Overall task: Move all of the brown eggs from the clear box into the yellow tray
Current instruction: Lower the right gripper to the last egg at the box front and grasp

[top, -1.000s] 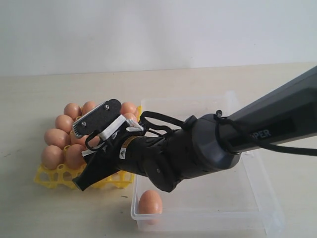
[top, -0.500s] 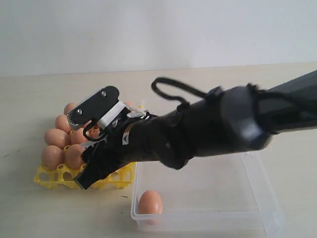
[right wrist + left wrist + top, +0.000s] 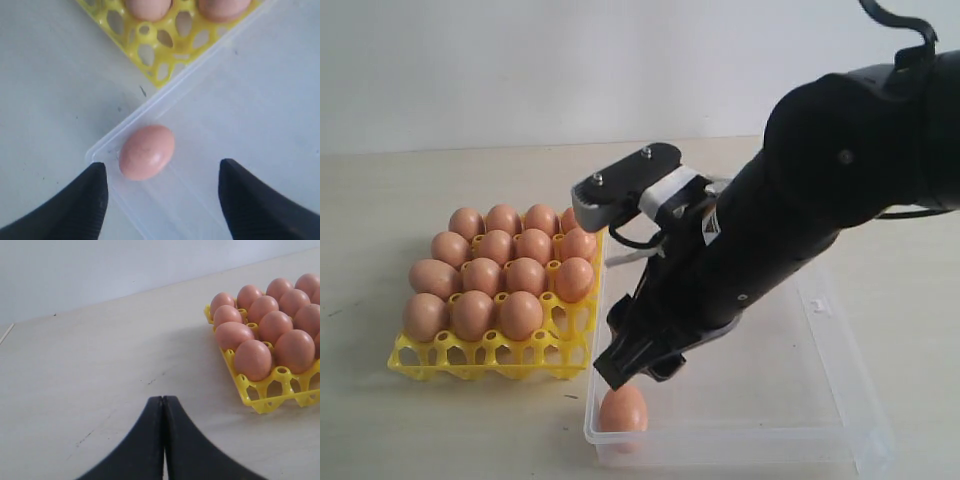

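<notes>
**One egg in the box, fifteen in the tray**

In the exterior view the yellow tray [image 3: 480, 357] sits at the left of the frame on the pale bench [image 3: 380, 200]. Fifteen brown eggs [image 3: 495, 245] stand in its cups. The only bare cup [image 3: 570, 322] is at the front right corner, next to the box.

The clear box [image 3: 860, 420] lies just right of the tray, its left wall close beside the tray's right edge. A single brown egg [image 3: 623, 410] lies on its side in the box's near left corner, close against the front wall.

The right arm [image 3: 840, 170] reaches in from the upper right of the frame and slants down over the box's left half. The right tool [image 3: 162, 170] is released: its two dark fingers [image 3: 92, 200] stand wide apart with nothing between them. The right wrist view looks straight down on the lone egg, which lies below the gap, nearer one finger than the other.

The left tool [image 3: 162, 400] is clenched, its fingers pressed together and holding nothing. It hangs over bare bench, and its wrist view shows the tray and its eggs off to one side.
</notes>
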